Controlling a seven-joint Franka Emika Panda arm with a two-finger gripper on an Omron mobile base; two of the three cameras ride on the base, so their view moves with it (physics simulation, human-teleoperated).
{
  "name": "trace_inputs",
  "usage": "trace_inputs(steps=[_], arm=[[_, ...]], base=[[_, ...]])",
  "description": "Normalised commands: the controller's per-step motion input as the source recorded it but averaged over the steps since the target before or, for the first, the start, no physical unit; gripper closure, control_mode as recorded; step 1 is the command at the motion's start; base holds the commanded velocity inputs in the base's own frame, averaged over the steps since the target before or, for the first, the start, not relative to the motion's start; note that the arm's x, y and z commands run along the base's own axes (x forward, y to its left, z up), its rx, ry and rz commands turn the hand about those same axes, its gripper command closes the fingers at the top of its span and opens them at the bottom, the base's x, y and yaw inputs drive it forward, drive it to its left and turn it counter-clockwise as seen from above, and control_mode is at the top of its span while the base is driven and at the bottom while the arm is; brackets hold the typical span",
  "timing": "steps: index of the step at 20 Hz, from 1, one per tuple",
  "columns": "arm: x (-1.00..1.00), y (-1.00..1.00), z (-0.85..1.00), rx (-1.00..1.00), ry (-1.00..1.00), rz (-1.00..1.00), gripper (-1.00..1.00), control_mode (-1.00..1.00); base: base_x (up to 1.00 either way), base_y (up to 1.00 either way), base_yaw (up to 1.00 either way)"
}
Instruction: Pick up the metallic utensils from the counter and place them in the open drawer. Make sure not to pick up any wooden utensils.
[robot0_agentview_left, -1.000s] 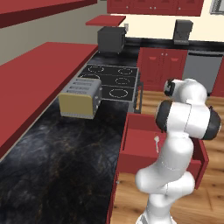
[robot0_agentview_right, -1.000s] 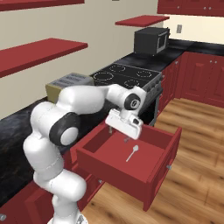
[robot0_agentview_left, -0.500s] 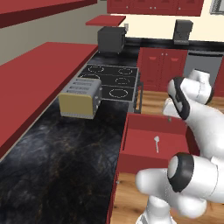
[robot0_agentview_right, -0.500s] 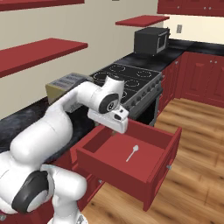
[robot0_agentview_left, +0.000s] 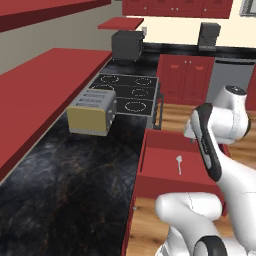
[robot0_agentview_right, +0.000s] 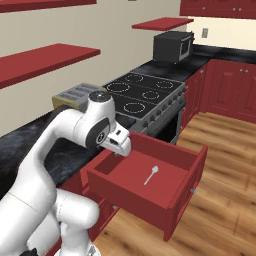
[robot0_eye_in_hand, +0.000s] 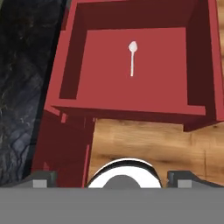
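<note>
Lying flat on the floor of the open drawer (robot0_agentview_right: 172, 187): a slim silvery spoon (robot0_agentview_right: 151, 174) | gripper (robot0_agentview_right: 121, 148) high up on the robot's side of the drawer, jaws spread wide, holding nothing | toaster (robot0_agentview_left: 92, 114) beside the stove (robot0_agentview_left: 127, 92).

We see a slim silvery spoon (robot0_eye_in_hand: 132, 57) lying flat on the floor of the open dark red drawer (robot0_eye_in_hand: 70, 74).
</note>
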Motion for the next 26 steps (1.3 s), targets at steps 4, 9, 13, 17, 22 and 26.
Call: trace_inputs(steps=[4, 9, 13, 17, 22, 26], arm=[[-0.2, 0.08, 0.23, -0.03, -0.24, 0.0, -1.0, -1.0], [-0.19, 0.12, 0.32, 0.0, -0.2, 0.0, -1.0, -1.0], [-0.4, 0.23, 0.19, -0.01, -0.31, 0.0, -1.0, -1.0], [-0.58, 0.13, 0.21, -0.02, -0.35, 0.0, -1.0, -1.0], [0.0, 0.0, 0.0, 0.0, 0.0, 0.0, -1.0, 1.0], [0.0, 0.0, 0.0, 0.0, 0.0, 0.0, -1.0, 1.0]], base=[[0.0, 0.0, 0.0], [0.0, 0.0, 0.0], [0.0, 0.0, 0.0], [0.0, 0.0, 0.0], [-0.9, 0.0, -0.06], [-1.0, -0.14, -0.09]])
